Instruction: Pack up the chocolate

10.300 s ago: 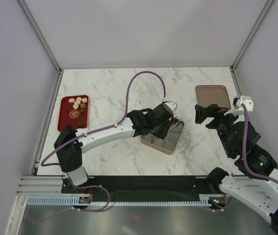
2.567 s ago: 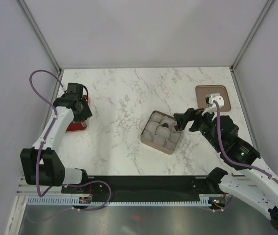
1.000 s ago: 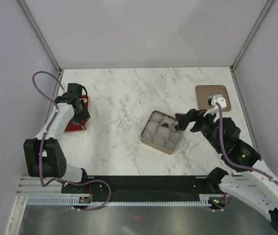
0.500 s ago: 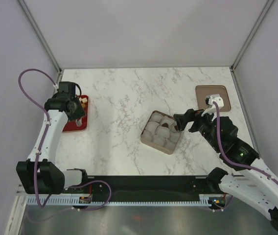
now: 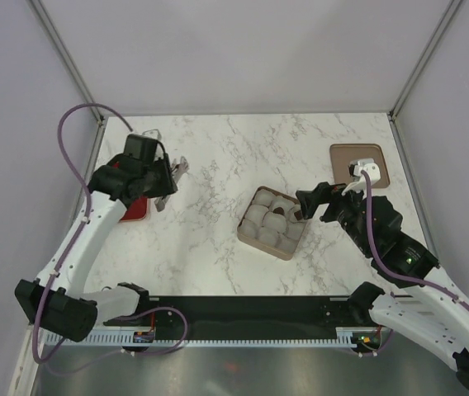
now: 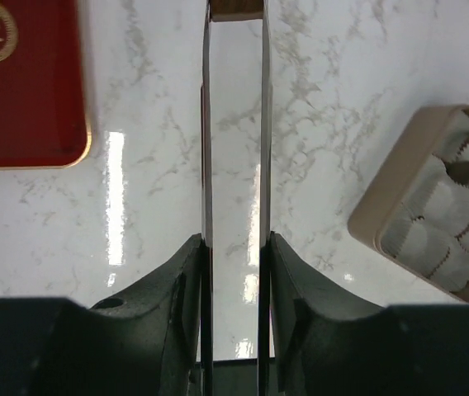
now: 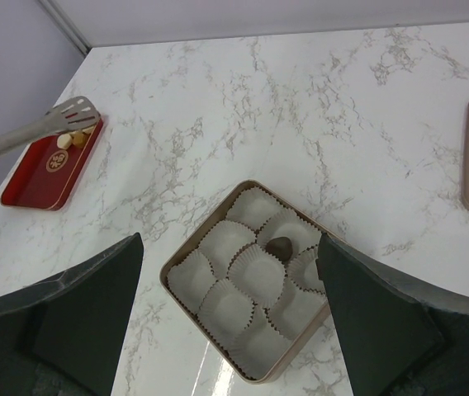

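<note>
The packing is only at its beginning, as I judge it. The box [image 6: 400,165] stands near the middle of the surface [image 5: 218,148] and is filled with white paper cups [image 7: 218,241]. Only two dark pieces [image 7: 279,245] of chocolate sit in cups, one a little toward 1 o'clock from the box centre in the top view, the other at the box's right side. All the other cups that I can see are empty. The lid [image 5: 342,157] lies apart, at 2 o'clock from the box, so the closing is also not done.

The rest of the chocolate is on the red tray [image 7: 32,188], at 9 o'clock from the box and well apart from it. In the right wrist view some pale pieces [image 7: 73,139] lie at the far end of the tray. They are small, cream-tan and rounded, each much smaller than one cup. How many there are, I cannot tell.

The left gripper [image 6: 234,272] has its jaws pressed on a pair of metal tongs [image 6: 206,124]. It is just beside the tray, on its 3 o'clock side, above bare surface. Between the tong tips, at the top edge of the left wrist view, a tan-brown thing [image 6: 234,8] shows. Probably it is a pinched piece, but the frame cuts it off.

The right gripper [image 5: 309,206] hangs just beside the box at 3 o'clock, with its jaws spread wide and holding nothing.
</note>
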`<action>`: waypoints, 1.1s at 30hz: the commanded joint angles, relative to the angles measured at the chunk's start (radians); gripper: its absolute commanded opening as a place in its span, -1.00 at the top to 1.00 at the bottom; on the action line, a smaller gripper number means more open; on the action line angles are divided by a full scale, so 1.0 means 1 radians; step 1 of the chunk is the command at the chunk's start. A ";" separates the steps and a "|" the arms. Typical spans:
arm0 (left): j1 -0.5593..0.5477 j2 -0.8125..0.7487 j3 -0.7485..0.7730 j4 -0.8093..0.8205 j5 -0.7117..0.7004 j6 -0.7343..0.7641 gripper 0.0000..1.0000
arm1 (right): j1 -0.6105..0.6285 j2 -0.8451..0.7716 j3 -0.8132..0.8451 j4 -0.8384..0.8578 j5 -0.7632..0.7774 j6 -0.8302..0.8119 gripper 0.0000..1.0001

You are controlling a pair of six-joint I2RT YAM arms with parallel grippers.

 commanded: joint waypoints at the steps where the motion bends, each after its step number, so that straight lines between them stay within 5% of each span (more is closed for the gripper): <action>1: -0.201 0.039 0.067 0.043 -0.022 -0.072 0.24 | -0.002 -0.008 0.048 -0.004 0.046 -0.003 -0.91; 7: -0.488 0.175 0.095 0.158 -0.078 -0.161 0.24 | -0.002 -0.036 0.045 -0.012 0.090 -0.010 -0.90; 12: -0.581 0.302 0.190 0.158 -0.117 -0.135 0.25 | -0.003 -0.039 0.055 -0.027 0.098 -0.016 -0.90; 33: -0.708 0.407 0.239 0.157 -0.150 -0.109 0.15 | -0.002 -0.037 0.052 -0.026 0.118 -0.025 -0.91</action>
